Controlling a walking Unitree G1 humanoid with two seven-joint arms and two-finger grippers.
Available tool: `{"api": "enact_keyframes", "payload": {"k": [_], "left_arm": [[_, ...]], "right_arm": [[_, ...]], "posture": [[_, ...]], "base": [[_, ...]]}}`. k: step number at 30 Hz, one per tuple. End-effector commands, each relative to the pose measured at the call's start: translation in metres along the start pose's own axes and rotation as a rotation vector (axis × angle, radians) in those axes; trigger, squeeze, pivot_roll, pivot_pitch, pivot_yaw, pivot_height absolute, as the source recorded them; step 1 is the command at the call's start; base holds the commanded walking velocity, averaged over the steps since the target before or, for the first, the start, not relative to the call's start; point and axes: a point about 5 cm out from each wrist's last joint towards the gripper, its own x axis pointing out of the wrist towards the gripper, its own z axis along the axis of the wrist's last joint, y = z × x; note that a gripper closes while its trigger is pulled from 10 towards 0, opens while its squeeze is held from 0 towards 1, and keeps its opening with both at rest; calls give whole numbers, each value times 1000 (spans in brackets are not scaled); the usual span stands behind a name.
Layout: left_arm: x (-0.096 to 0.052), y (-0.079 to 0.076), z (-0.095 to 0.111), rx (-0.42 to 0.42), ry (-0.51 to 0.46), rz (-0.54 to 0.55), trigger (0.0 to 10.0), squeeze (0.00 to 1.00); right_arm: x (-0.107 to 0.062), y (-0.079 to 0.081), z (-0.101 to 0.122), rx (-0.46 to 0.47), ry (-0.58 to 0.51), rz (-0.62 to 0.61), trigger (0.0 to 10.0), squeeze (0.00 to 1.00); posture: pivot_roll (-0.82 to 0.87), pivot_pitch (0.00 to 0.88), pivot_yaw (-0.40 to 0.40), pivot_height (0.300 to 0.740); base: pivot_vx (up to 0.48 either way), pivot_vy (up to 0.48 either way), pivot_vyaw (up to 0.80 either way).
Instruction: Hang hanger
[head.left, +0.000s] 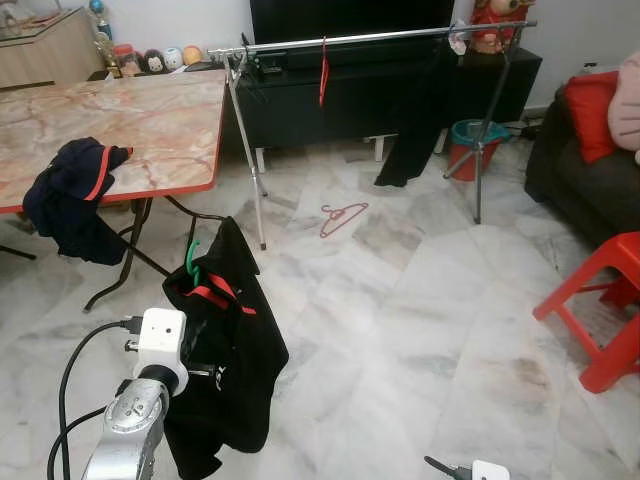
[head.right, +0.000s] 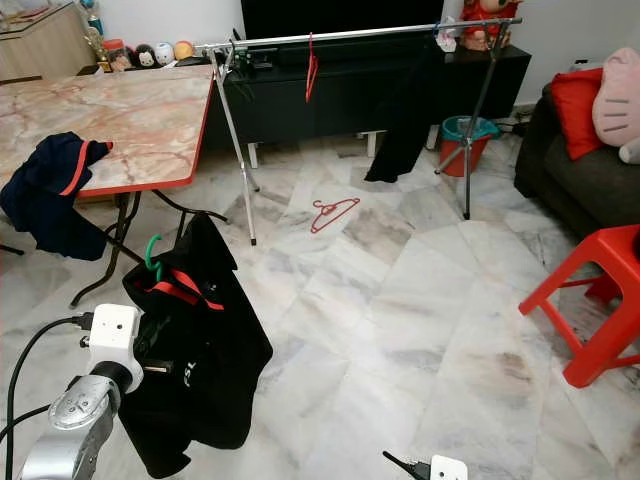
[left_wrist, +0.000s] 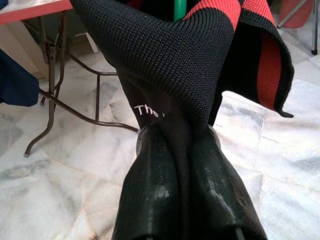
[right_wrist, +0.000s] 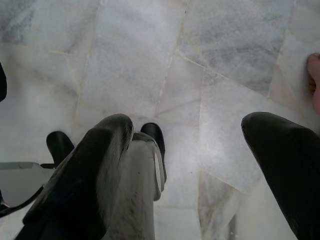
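Clamping my left gripper (left_wrist: 182, 150) on a black shirt (head.left: 225, 370) with a green hanger (head.left: 191, 262) in its collar, I hold it low beside the table (head.left: 120, 130), well short of the rail (head.left: 370, 38). My right gripper (right_wrist: 195, 160) hangs idle, fingers apart.

Both head eyes look down across the marble floor (head.left: 420, 330) toward the clothes rack (head.left: 370, 38); wrist cameras sit close, sharing that floor.

a table (head.left: 150, 130) stands at the left with a garment (head.left: 70, 195) draped over its near edge. behind it a clothes rail (head.left: 370, 38) spans the room before a tv cabinet (head.left: 380, 95). a hanger (head.left: 343, 216) lies on the floor under the rail. a stool (head.left: 600, 300) sits at the right, before a sofa (head.left: 580, 170).
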Motion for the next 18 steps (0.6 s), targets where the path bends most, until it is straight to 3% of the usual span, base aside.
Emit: {"api": "enact_keyframes", "payload": {"k": [1,11,18], "left_arm": [[-1,0,4,4,-17,12,10000,0],[-2,-10,-5,11,21,-38,10000,0],[0,-13,0,-16,-10,-54,10000,0]], "right_arm": [[-1,1,-7,-29,21,11,10000,0],[-3,-2,-13,-36,39,12,10000,0],[-4,-10,-19,42,59,-22,10000,0]], "posture": [[-111,0,52,740],[-119,0,40,740],[-107,0,35,740]], "base": [[0,0,0],[0,0,0],[0,0,0]]}}
